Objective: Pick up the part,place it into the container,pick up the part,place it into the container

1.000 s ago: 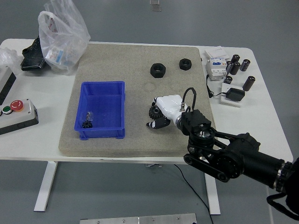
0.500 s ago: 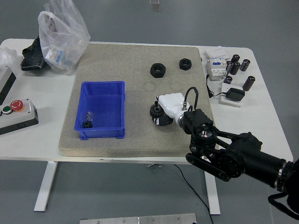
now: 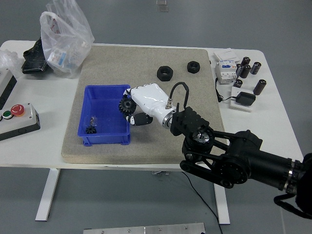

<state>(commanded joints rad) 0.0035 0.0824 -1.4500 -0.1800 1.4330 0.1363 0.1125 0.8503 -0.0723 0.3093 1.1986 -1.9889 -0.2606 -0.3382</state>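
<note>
Right hand [image 3: 138, 104] grips gear [image 3: 126, 105], half hidden, at blue bin [image 3: 105, 115] rim.

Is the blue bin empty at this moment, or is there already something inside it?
Not empty. The blue bin already holds a small black gear near its front left corner. The right hand holds another gear at the bin's right rim.

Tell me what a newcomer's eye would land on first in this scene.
First the right hand, white against its black arm, gripping a black gear right at the right rim of the bright blue bin on the tan mat. Inside the bin a small dark part lies near the front left corner. Behind, two black hex nuts sit on the mat, and a crumpled plastic bag stands at the table's far left.
</note>
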